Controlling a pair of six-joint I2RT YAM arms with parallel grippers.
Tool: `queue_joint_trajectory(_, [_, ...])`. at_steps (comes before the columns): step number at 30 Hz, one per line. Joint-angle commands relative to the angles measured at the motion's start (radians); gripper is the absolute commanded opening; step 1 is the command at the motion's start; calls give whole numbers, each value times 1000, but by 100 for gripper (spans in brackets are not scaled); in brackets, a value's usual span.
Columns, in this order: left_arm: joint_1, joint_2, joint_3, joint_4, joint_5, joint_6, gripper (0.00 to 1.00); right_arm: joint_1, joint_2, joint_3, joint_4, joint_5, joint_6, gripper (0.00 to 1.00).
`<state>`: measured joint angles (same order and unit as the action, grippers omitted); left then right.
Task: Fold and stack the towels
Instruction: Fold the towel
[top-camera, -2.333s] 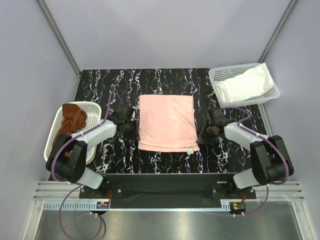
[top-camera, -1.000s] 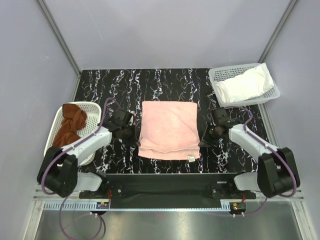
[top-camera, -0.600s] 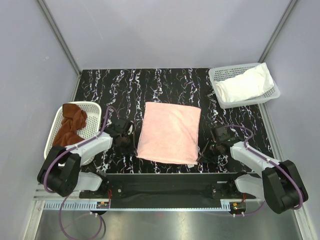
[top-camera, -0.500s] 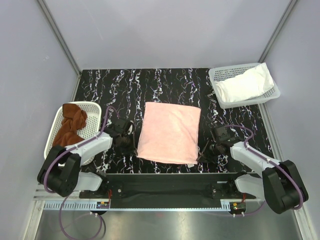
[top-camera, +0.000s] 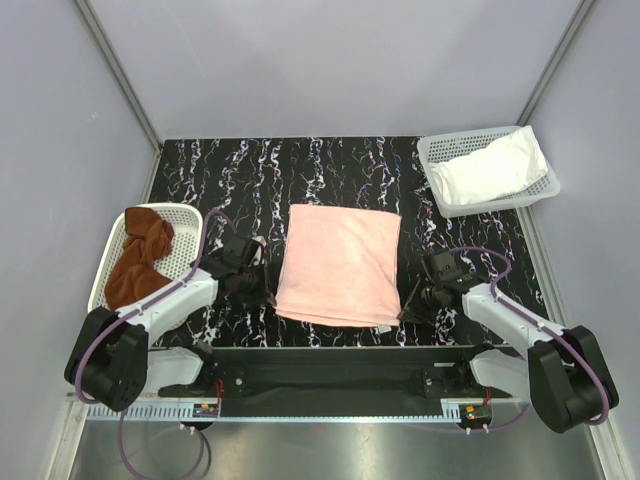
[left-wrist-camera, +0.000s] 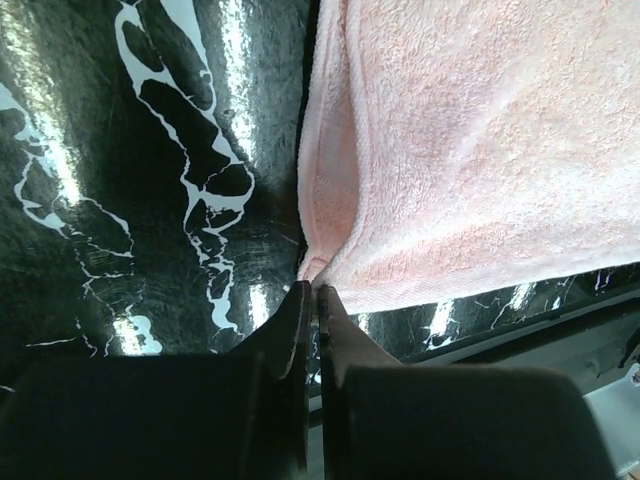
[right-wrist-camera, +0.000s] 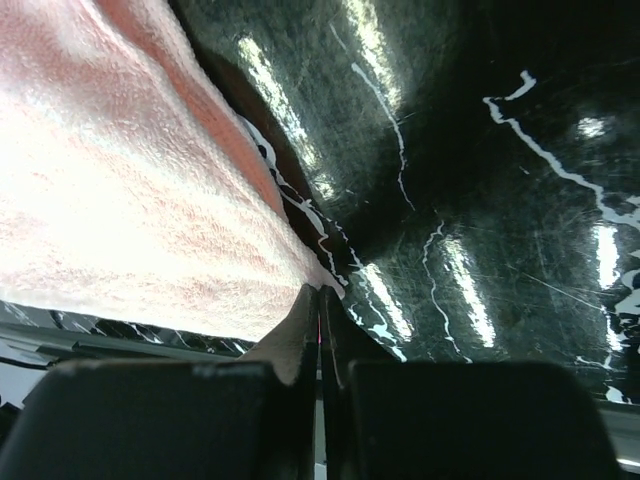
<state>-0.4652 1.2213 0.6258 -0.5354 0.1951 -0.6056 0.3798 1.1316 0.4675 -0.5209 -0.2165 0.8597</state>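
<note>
Pink towel (top-camera: 338, 262) is lying folded, left gripper (left-wrist-camera: 315, 292) and right gripper (right-wrist-camera: 320, 292) clamping shut on its near corners, while brown towel (top-camera: 138, 258) and white towel (top-camera: 490, 172) are waiting crumpled in baskets (top-camera: 186, 209) either side of it, unstacked

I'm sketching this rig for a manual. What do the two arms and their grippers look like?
The left arm and right arm have white shells, black joints and looping purple cables. The left gripper and right gripper are black, with thin fingers tapering to points.
</note>
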Motion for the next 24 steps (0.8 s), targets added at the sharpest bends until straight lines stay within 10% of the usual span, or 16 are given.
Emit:
queue_joint_trajectory(1, [-3,4,-21,37,43,-23,0,4,-32,26,-48,69,-19,5])
queue_joint_trajectory(5, [-18,17,-61,64,44,-33,2,4,-43,26,-51,68,-25,24])
queue_joint_trajectory(12, [-27,24,46,-47,-37,7,45,4,-73,109,-125,89,-40,37])
queue_joint_trajectory(24, [-41,101,82,204,104,-38,46,-34,467,725,-97,370,-278,34])
